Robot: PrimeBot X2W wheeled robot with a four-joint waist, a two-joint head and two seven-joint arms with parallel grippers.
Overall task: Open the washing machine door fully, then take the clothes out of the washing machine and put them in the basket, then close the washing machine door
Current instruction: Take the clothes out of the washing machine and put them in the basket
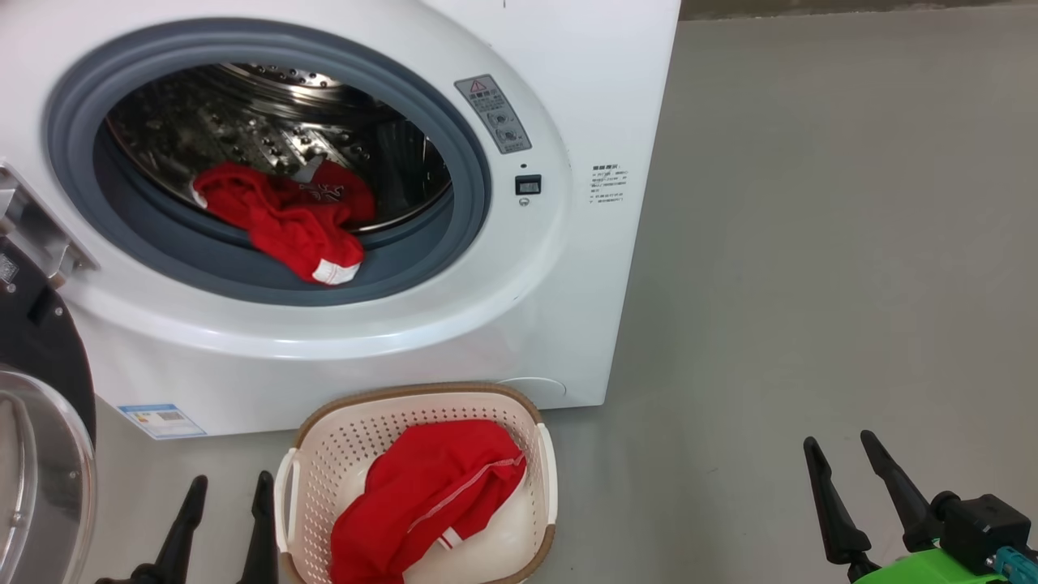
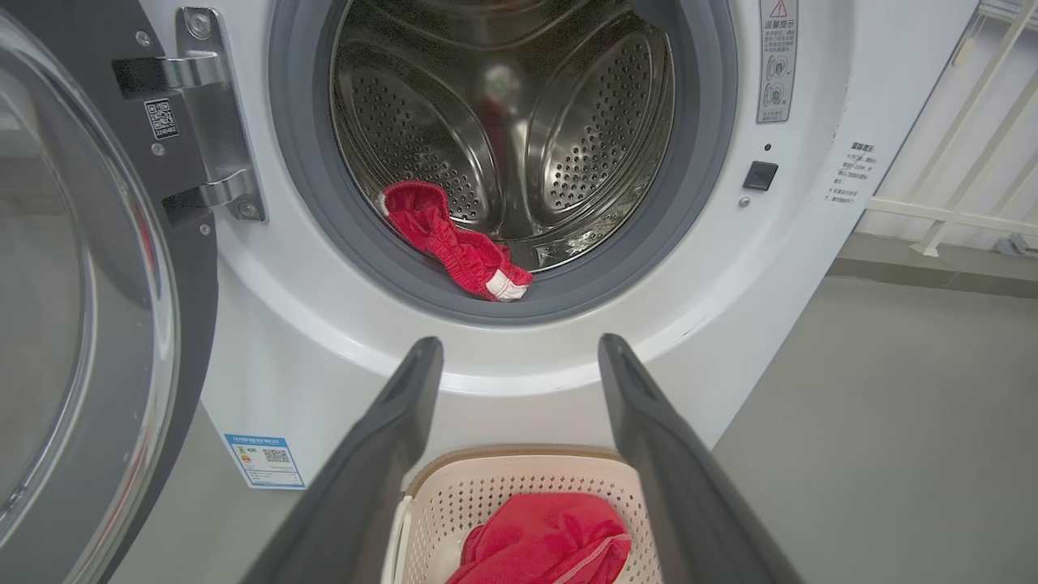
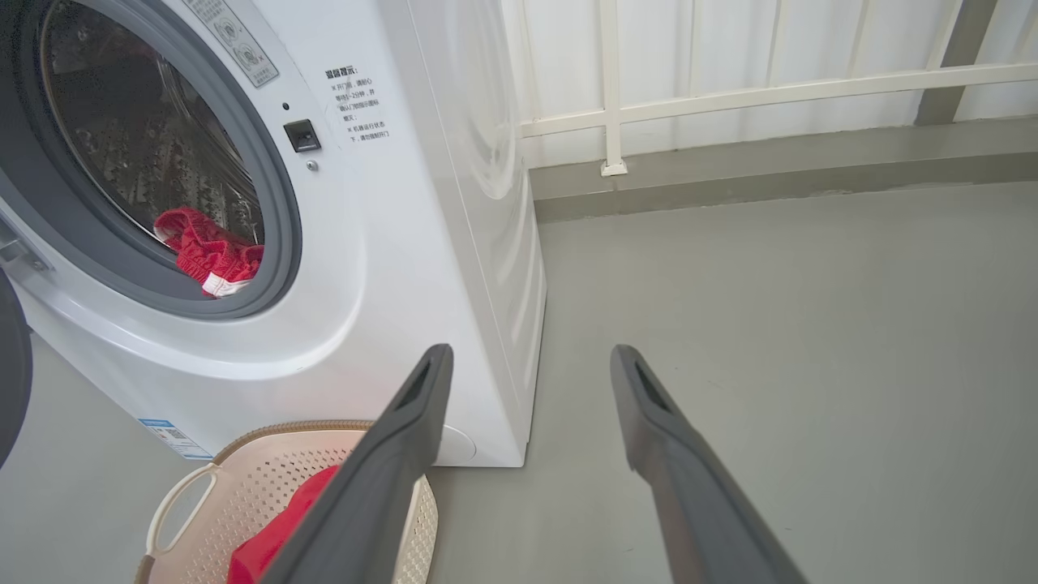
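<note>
Both left gripper (image 1: 232, 478) and right gripper (image 1: 838, 439) gape empty.

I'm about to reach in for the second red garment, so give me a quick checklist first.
1. Washing machine door swung clear of the opening: ok.
2. Left gripper open, empty: ok.
3. Right gripper open, empty: ok.
4. Drum garment at the front lip, in plain sight: ok.
5. Basket below the opening, room beside the red garment inside: ok.
6. Drum garment unsnagged on the rubber seal: cannot tell.
</note>
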